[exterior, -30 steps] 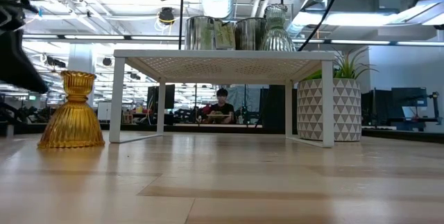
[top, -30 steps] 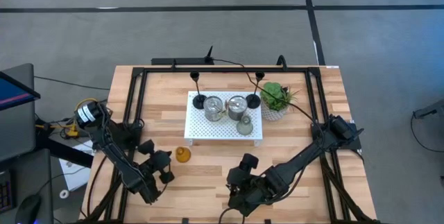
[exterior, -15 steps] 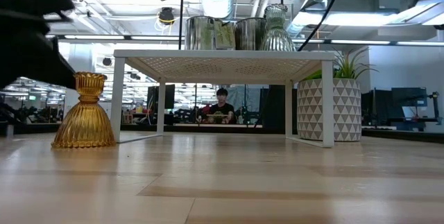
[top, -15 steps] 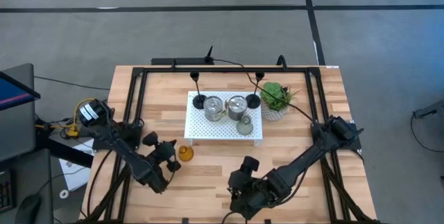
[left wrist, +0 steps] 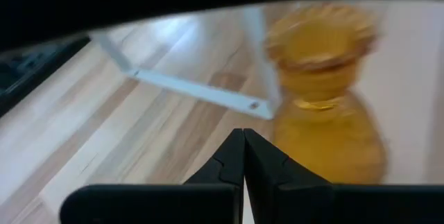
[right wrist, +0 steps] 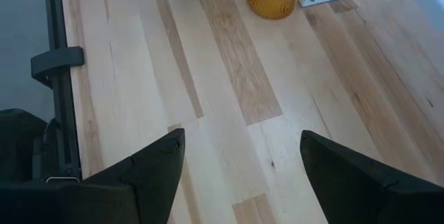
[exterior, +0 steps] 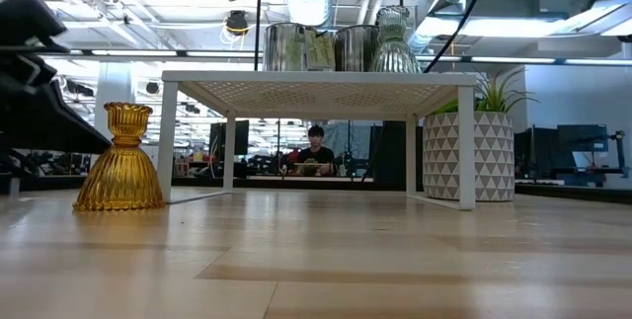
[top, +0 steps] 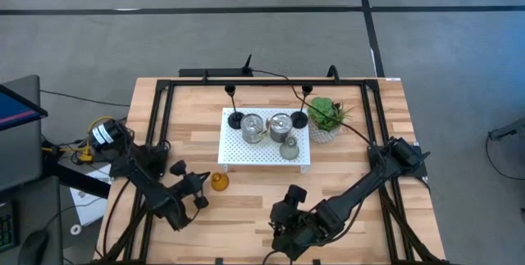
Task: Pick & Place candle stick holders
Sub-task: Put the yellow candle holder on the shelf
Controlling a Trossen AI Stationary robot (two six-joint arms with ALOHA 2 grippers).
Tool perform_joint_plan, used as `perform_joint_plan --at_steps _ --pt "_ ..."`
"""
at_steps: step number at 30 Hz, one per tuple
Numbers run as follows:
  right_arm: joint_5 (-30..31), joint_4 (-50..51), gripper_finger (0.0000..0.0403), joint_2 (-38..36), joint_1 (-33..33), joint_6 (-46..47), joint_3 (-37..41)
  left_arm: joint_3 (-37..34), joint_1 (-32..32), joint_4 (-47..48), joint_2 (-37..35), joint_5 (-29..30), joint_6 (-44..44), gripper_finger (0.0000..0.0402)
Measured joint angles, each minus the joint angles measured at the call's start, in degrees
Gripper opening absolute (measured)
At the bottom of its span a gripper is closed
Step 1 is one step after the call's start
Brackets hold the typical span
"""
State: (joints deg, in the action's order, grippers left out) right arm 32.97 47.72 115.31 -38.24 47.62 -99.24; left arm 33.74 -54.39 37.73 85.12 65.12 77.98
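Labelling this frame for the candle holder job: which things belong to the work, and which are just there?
Job:
- amber holder, on the table by the tray's corner
- two black stemmed holders
- two silver cups
- grey-green holder
- left pincer, shut, beside the amber one

Just there:
- white tray
- potted plant

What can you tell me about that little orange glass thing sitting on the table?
The amber glass candle holder is see-through, ribbed glass: a wide bell-shaped base, a narrow neck and a small cup on top. It stands upright on the wooden table, just off the front left corner of the white tray, beside one of its legs. The left gripper, shut, is close beside it; whether they touch cannot be told.
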Motion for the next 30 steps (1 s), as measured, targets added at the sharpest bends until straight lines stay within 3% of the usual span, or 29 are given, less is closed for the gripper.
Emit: perform_joint_plan --at_steps 7,13,20,27,30 --pt "0.0 -0.02 0.0276 0.0 0.0 -0.02 0.0 -0.02 -3.89 -4.19 0.0 3.7 -2.96 0.0003" --pt "0.0 -0.22 0.0276 0.0 0.11 0.08 0.0 -0.05 -0.67 -6.72 0.0 9.29 -2.5 0.0003" --pt "0.0 -0.26 0.0276 0.0 -0.04 0.48 0.0 -0.05 4.34 -7.62 0.0 7.86 -2.67 0.0003" --pt "0.0 -0.24 0.0276 0.0 0.02 0.46 0.04 -0.05 3.65 -11.99 0.0 7.72 -2.9 0.0003" --pt "0.0 -0.22 0.0276 0.0 0.0 0.46 0.04 -0.05 3.28 -17.69 0.0 7.71 -7.53 0.0003"
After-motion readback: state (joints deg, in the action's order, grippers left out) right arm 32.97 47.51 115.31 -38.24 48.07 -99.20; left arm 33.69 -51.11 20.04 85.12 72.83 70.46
